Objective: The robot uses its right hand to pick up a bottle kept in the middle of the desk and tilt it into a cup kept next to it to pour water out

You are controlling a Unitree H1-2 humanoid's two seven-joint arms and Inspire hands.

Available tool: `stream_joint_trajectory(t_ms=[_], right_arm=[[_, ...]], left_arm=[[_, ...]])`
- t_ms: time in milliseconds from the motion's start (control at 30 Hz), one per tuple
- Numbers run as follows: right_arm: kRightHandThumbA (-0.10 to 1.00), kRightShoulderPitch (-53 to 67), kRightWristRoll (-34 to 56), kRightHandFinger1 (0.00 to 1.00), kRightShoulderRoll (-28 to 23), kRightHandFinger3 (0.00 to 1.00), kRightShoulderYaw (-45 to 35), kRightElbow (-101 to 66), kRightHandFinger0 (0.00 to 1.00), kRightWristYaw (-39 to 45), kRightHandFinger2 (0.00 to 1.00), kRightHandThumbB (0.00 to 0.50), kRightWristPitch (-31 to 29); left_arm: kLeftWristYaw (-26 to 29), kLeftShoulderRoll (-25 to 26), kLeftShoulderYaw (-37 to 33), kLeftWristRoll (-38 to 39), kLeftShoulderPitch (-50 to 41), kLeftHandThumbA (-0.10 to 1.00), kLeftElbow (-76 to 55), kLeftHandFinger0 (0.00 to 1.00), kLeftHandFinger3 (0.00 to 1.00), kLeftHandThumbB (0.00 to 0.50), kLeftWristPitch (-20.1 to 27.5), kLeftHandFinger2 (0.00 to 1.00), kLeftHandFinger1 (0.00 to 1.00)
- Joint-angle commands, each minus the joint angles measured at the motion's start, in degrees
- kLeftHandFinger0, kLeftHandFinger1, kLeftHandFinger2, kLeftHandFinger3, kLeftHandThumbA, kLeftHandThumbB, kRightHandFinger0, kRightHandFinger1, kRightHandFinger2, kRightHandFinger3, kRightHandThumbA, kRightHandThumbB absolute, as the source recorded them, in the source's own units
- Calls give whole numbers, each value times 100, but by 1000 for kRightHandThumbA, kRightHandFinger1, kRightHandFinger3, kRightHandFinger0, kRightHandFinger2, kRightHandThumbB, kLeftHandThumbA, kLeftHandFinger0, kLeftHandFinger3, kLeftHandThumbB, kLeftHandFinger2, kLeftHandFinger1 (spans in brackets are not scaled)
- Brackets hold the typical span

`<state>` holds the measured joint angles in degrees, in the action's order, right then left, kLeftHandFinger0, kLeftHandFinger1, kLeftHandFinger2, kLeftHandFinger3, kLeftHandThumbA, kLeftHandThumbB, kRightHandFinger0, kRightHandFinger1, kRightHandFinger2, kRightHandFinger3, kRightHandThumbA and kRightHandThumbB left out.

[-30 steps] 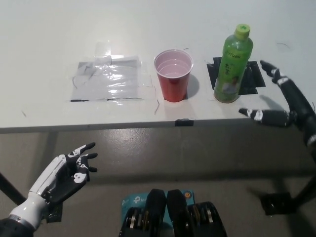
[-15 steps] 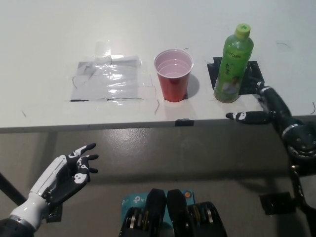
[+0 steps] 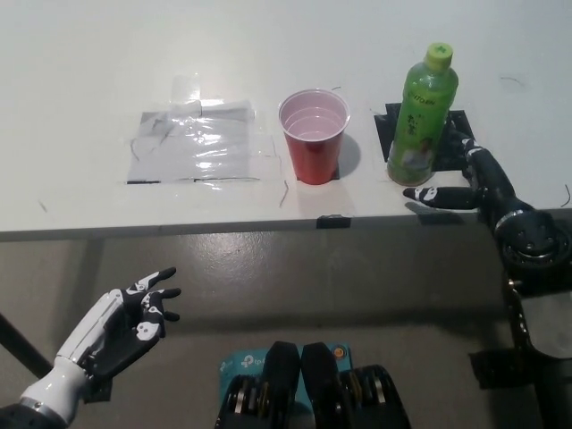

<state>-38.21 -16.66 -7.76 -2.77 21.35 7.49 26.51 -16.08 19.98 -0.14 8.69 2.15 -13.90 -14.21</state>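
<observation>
A green bottle (image 3: 423, 121) with a yellow-green cap stands upright on a black mat (image 3: 458, 141) on the white desk (image 3: 268, 54). Left of it stands a red cup (image 3: 314, 136), upright, with a pale inside. My black right hand (image 3: 465, 174) is open just right of the bottle's base, fingers spread around it, and I cannot tell whether they touch it. My white left hand (image 3: 130, 320) rests open below the desk edge at lower left.
A clear plastic sheet (image 3: 198, 141) lies flat on the desk left of the cup. A small dark tape mark (image 3: 332, 221) sits on the desk's front edge. Grey floor shows below the desk.
My right hand has moved left along the front of the desk and closed in beside the bottle's base. The left hand has sunk slightly. Bottle and cup have not moved.
</observation>
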Motion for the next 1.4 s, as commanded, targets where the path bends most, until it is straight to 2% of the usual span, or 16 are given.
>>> stream_joint_trajectory(t_ms=[0,100,233,400,433,467,700,900,933,1033,1233,1367], right_arm=[[952,-442,-529,1000,-103,1000,99,-178,1000,-145,1000,500,42],[970,-518,-776,1000,-112,1000,195,-115,1000,-116,1000,500,42],[901,-557,-773,1000,29,1000,113,-188,1000,-40,1000,500,42],[918,-648,-1044,1000,98,1000,223,-130,1000,22,1000,500,42],[914,-661,-1035,1000,129,1000,175,-134,1000,52,1000,500,42],[913,-686,-1037,1000,132,1000,176,-101,1000,55,1000,500,42],[912,-788,-1178,1000,179,1000,197,74,1000,97,1000,500,42],[863,-865,-1148,1000,318,1000,82,174,1000,137,1000,500,42],[826,-889,-1080,1000,375,1000,9,181,1000,122,1000,500,42],[835,-916,-1202,1000,387,1000,70,277,1000,24,1000,500,42],[797,-1094,-1124,1000,550,1000,-69,626,1000,-450,1000,500,42],[835,-1115,-1187,1000,652,1000,-139,818,1000,-695,1000,500,42]], left_arm=[[-71,27,-21,7,-45,735,-173,756,1000,107,123,1000,887],[-77,28,-26,-8,-45,743,-172,749,1000,110,122,1000,881],[-126,60,-33,14,1,739,-147,756,1000,111,166,1000,884],[-110,72,-48,-49,-1,745,-130,761,1000,123,189,1000,874],[-103,79,-57,-71,-10,746,-163,763,1000,113,159,1000,874],[-96,75,-58,-77,-6,754,-167,762,1000,132,139,1000,876],[-109,51,-82,-68,-58,746,-162,755,1000,124,150,1000,869],[-120,42,-129,-85,-136,747,-172,756,1000,112,191,1000,868],[-115,33,-135,-84,-145,749,-156,753,1000,126,198,1000,865],[-88,17,-166,-95,-194,753,-168,759,1000,153,115,1000,866],[-100,31,-190,-90,-203,757,-138,771,1000,147,191,1000,879],[-99,4,-233,-104,-276,752,-207,767,1000,138,178,1000,875]])
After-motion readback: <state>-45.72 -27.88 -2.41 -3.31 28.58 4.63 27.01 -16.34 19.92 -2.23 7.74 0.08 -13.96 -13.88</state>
